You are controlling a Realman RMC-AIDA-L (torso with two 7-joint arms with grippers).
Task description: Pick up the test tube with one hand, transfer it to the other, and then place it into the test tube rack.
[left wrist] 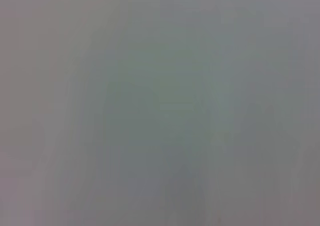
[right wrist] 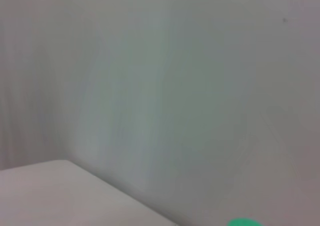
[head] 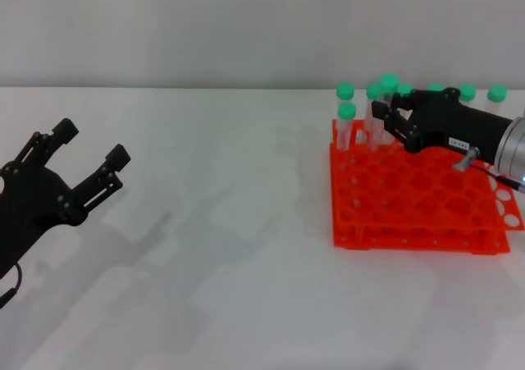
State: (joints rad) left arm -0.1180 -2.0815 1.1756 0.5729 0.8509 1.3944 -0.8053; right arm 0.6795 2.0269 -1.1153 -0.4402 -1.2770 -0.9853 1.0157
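The orange-red test tube rack point(head: 410, 198) stands on the white table at the right. Several green-capped test tubes stand in its far holes. My right gripper point(head: 384, 117), black on a silver arm, reaches in from the right over the rack. It is shut on one test tube point(head: 387, 87), whose green cap stands a little higher than its neighbours. A green cap edge point(right wrist: 244, 222) also shows in the right wrist view. My left gripper point(head: 90, 153), all black, is open and empty above the table at the far left. The left wrist view shows only a blank grey surface.
More green-capped tubes stand along the rack's back row point(head: 467, 93) and at its left corner point(head: 347, 111). The white table point(head: 230, 247) stretches between the two arms. A pale wall rises behind the table.
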